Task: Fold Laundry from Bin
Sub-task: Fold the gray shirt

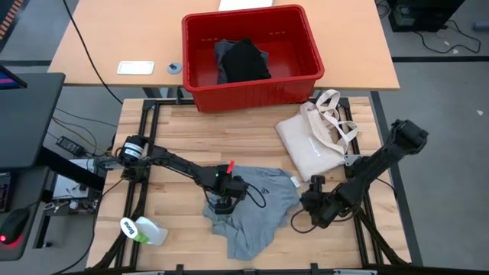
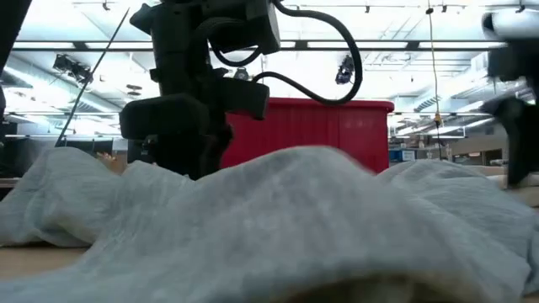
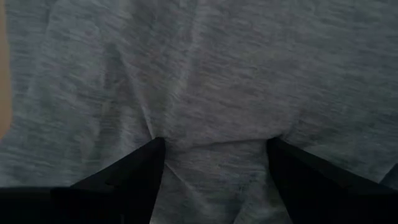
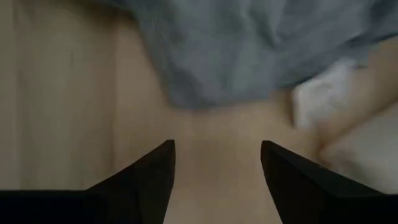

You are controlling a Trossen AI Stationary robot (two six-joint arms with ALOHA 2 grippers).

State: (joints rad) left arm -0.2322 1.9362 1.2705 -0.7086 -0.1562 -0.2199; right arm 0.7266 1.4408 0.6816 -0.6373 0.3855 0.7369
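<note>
The light grey T-shirt [image 1: 256, 214] lies crumpled on the wooden table, near the front edge. My left gripper [image 1: 222, 202] points down at the shirt's left part, and its open fingers stand on the cloth [image 3: 217, 74]. My right gripper [image 1: 309, 200] hovers open over bare wood [image 4: 217, 186], just off the shirt's right edge [image 4: 236, 56], and touches nothing. The red bin [image 1: 252, 93] stands beyond the table's far edge with a black garment [image 1: 244, 61] inside. In the low view the shirt [image 2: 295, 210] fills the foreground. My left gripper comes at the T-shirt from above, pointing steeply down. Both open fingertips [image 3: 155, 149] rest on the cloth, and a strip of shirt [image 3: 214, 155] lies between them. Creases run out from the tips. The shirt lies on the table.
A cream tote bag [image 1: 309, 145] lies at the table's far right, close to my right arm, and shows white in the right wrist view [image 4: 360, 143]. A white and green bottle [image 1: 141, 229] lies at the near left corner. Black frame rails border the table.
</note>
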